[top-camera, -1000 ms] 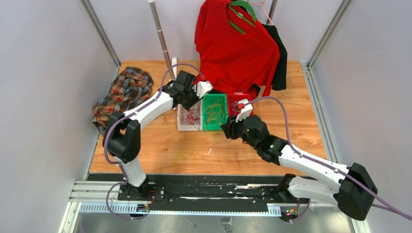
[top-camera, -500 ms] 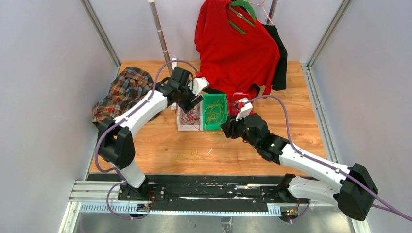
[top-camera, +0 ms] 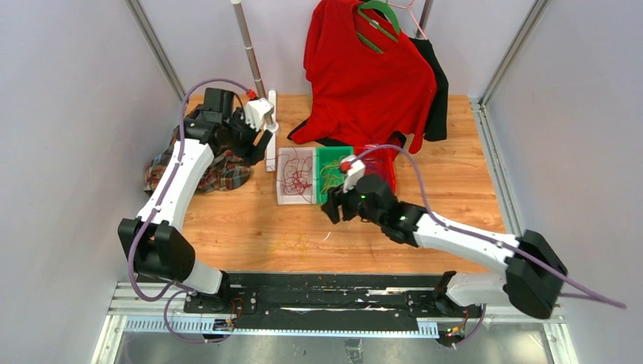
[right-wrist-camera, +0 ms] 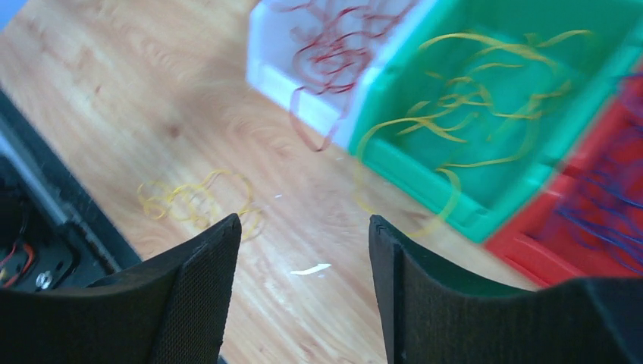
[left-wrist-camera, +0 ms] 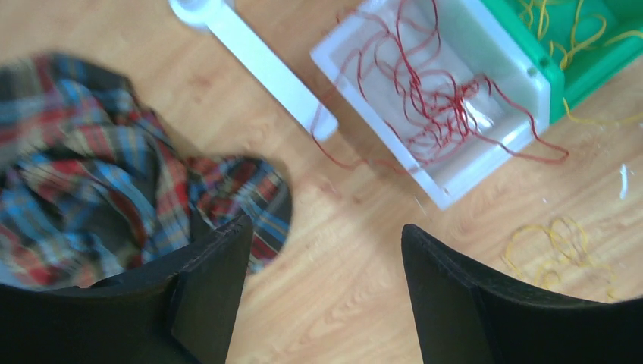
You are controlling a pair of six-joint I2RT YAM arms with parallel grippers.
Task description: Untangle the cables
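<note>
Yellow cables (right-wrist-camera: 196,199) loose on the surface (right-wrist-camera: 114,91), just left of right end effector (right-wrist-camera: 303,235), open and empty, hovering near green bin (right-wrist-camera: 425,186). Tangle stretched roughly side to side. Left end effector (left-wrist-camera: 326,235) likewise open, empty, well apart by plaid shirt (left-wrist-camera: 91,167); right arm nearer

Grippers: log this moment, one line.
left gripper open | right gripper open | red cables in white bin | yellow cables on table

White bin (left-wrist-camera: 472,179) and green bin (right-wrist-camera: 425,182) are glossy plastic, table (left-wrist-camera: 356,265) smooth wood, shirt (left-wrist-camera: 91,174) probably woven cloth.
</note>
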